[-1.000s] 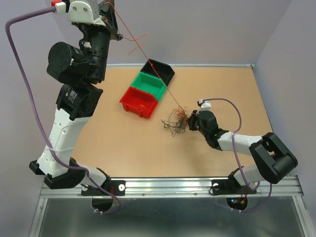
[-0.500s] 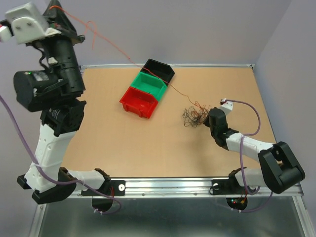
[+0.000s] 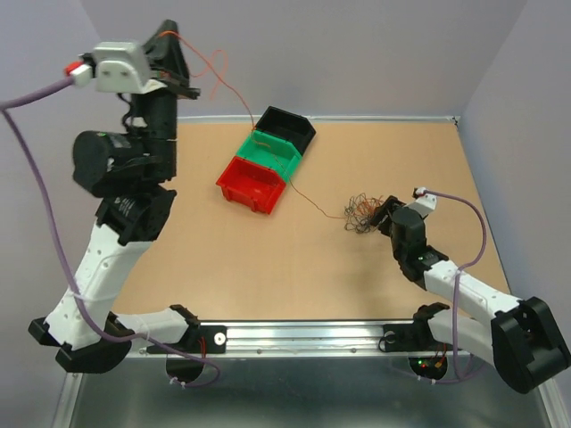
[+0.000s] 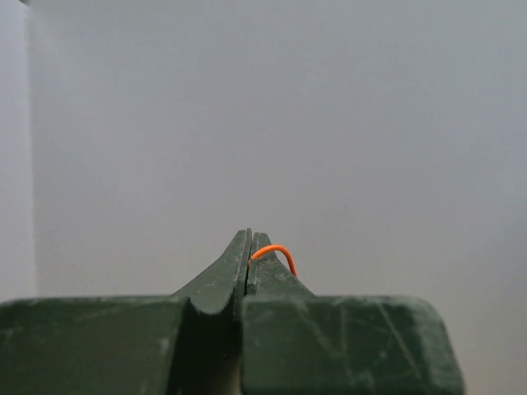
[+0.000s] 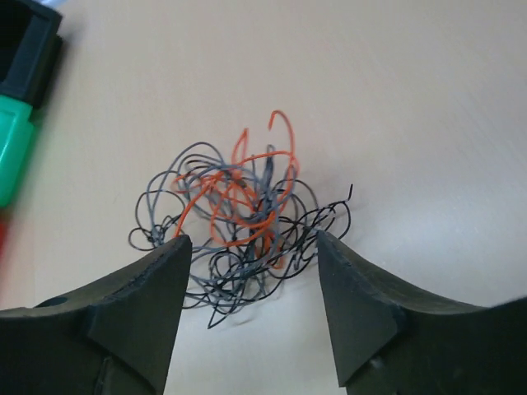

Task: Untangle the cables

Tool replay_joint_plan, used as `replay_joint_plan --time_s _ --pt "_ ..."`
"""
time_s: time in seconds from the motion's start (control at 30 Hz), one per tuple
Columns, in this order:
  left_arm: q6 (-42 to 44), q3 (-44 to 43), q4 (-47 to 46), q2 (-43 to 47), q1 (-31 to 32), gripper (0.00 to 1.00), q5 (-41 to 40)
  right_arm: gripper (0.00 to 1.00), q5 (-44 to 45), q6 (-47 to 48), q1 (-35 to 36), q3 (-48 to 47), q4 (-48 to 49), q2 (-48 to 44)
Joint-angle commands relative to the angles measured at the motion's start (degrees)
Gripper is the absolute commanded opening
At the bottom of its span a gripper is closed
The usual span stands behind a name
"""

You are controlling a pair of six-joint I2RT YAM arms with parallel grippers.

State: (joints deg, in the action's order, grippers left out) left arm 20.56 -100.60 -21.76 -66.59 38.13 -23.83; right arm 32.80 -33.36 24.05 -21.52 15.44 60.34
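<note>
The cables (image 3: 364,214) lie as a small curly tangle of red-orange, grey and black wires on the table, right of centre. One red-orange wire (image 3: 310,203) runs out of the tangle, across the bins and up to my left gripper (image 3: 174,49), which is raised high at the back left. In the left wrist view my left gripper (image 4: 249,239) is shut on that wire, and a short orange loop (image 4: 276,249) shows beside the tips. My right gripper (image 3: 384,212) is low beside the tangle. In the right wrist view its jaws (image 5: 249,240) stand open, with the tangle (image 5: 239,214) just ahead of them, on the table.
Three small bins sit in a diagonal row at the back centre: black (image 3: 290,127), green (image 3: 272,152) and red (image 3: 252,183). Corners of the black bin (image 5: 25,41) and green bin (image 5: 12,148) show at the left of the right wrist view. Purple walls enclose the table.
My right gripper dragged the tangle to the right, then opened and let it go. The left arm swung out left and came back, still holding the red-orange wire, which now hangs slacker.
</note>
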Motion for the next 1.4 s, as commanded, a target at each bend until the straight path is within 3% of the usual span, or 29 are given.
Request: replay_joint_plan --time_s 0.0,0.23,0.33,0.53,0.7,1.03,1.13,1.17,1.23,1.27,1.3,1.37 --pt "-5.3 2.5 2.8 -0.8 0.0 0.00 9.8 0.73 -7.6 5.5 -0.2 1.7 3.4 -3.5" --pt "-14.2 5.9 7.1 -0.9 0.0 0.00 20.4 0.79 -33.2 17.8 -0.1 4.5 11.7 -8.8" --pt "-14.6 5.7 7.3 -1.2 0.0 0.00 19.4 0.84 -44.6 20.3 -0.1 3.7 15.4 -7.7" --pt "-13.1 4.7 7.3 -0.5 0.0 0.00 15.8 0.87 -56.7 25.2 0.8 -0.3 18.7 -2.5" --pt "-12.6 4.3 7.6 0.4 0.0 0.00 15.0 0.89 -61.4 28.5 1.9 -4.9 20.1 3.9" --pt "-11.9 4.4 8.4 0.6 0.0 0.00 13.9 0.88 -61.8 32.0 7.8 -15.6 22.4 19.9" --pt "-11.5 4.0 8.5 0.4 0.0 0.00 13.3 0.73 -60.5 32.0 8.6 -18.3 22.4 23.6" --pt "-11.3 4.1 8.5 0.3 0.0 0.00 13.0 0.52 -60.5 32.1 8.7 -18.8 22.5 24.2" --pt "-10.8 3.8 9.0 0.1 0.0 0.00 12.1 0.24 -61.4 31.1 9.1 -20.3 22.3 25.1" --pt "-10.5 3.4 9.9 -0.3 0.1 0.00 11.8 0.06 -61.9 30.6 9.2 -20.6 22.2 24.9" --pt "-10.4 3.1 10.7 -1.4 0.0 0.00 11.4 0.01 -62.1 30.3 9.4 -20.8 22.1 24.4" --pt "-9.9 3.6 12.3 -2.5 -0.2 0.00 10.6 0.01 -62.7 29.3 10.3 -21.5 21.7 21.4"
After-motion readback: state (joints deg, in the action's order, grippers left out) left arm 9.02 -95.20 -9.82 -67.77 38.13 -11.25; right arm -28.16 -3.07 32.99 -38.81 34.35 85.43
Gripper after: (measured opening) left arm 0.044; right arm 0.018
